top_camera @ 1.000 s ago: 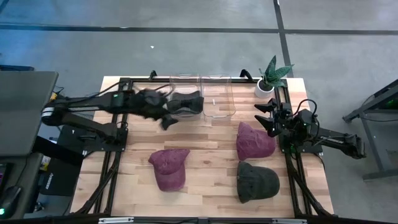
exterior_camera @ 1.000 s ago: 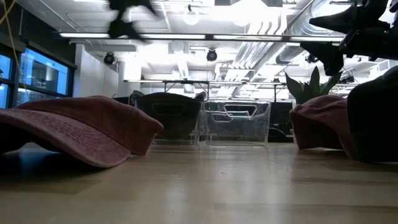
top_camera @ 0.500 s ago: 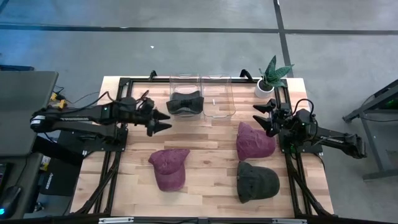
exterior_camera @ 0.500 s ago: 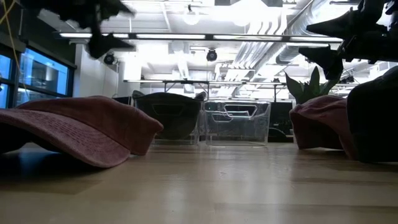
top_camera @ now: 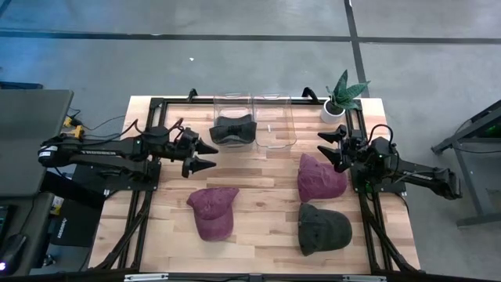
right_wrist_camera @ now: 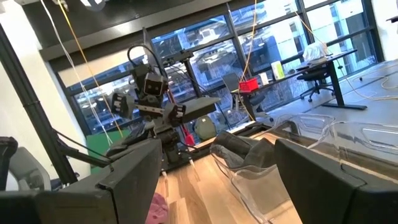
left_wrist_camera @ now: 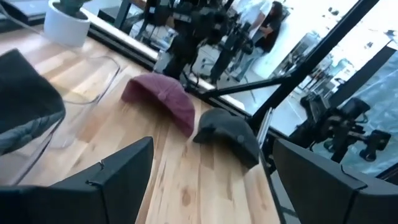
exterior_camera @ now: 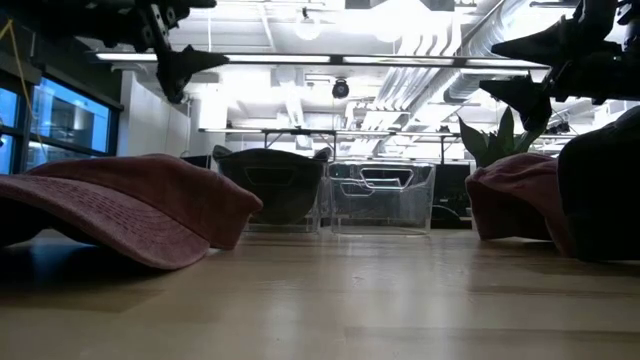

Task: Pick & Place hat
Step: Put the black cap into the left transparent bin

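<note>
A dark hat (top_camera: 233,129) lies inside the left of two clear bins (top_camera: 232,100) at the table's far side; it also shows in the left wrist view (left_wrist_camera: 25,106) and the right wrist view (right_wrist_camera: 242,152). A maroon hat (top_camera: 213,211) rests on the table left of centre. A second maroon hat (top_camera: 319,177) and a dark green hat (top_camera: 322,228) lie at the right. My left gripper (top_camera: 207,155) is open and empty, raised above the table, left of the bins. My right gripper (top_camera: 327,147) is open and empty, above the far edge of the right maroon hat.
The second clear bin (top_camera: 274,121) stands right of the first and holds no hat. A potted plant (top_camera: 341,98) stands at the far right corner. Black frame rails (top_camera: 149,196) run along both sides of the table. Bare wood lies between the hats at centre.
My left gripper has drawn back from the left bin toward the table's left and near edges, and now stays above the table. The dark hat has stayed in the bin. My right gripper has kept still.
</note>
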### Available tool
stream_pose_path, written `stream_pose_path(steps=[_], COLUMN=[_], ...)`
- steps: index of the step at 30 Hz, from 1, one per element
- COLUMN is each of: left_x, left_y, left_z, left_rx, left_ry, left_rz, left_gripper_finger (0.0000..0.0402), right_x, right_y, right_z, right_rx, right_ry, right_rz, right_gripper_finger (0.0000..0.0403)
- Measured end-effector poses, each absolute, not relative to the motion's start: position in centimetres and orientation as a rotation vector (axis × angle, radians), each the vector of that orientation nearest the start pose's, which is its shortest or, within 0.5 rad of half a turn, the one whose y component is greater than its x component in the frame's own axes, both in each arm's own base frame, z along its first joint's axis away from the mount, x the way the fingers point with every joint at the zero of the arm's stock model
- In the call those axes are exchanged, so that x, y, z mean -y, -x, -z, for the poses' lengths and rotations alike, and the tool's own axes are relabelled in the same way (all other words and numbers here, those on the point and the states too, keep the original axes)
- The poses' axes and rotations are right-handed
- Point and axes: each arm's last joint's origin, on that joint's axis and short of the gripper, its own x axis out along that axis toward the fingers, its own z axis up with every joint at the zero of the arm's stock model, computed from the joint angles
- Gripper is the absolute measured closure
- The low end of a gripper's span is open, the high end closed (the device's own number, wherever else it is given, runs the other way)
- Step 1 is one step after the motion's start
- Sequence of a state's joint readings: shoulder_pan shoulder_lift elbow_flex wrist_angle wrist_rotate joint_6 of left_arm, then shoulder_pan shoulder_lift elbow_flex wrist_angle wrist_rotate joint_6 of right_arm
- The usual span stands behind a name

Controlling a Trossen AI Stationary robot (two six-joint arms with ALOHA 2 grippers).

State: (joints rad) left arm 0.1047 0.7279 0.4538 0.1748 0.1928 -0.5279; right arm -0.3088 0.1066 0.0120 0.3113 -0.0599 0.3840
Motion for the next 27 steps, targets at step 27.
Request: stream_pose_path(steps=[27], left_x=[-1.25], left_y=[-17.05], left_z=[-26.14], left_rx=[-0.115], left_ry=[0.544], left_rz=[0.057], left_gripper_finger=[0.0079], right_x=[2.92], right_y=[-9.72], right_z=[-18.89], right_rx=[0.257], right_ry=[-0.341], right_rz=[0.204], right_gripper_finger=[0.0096])
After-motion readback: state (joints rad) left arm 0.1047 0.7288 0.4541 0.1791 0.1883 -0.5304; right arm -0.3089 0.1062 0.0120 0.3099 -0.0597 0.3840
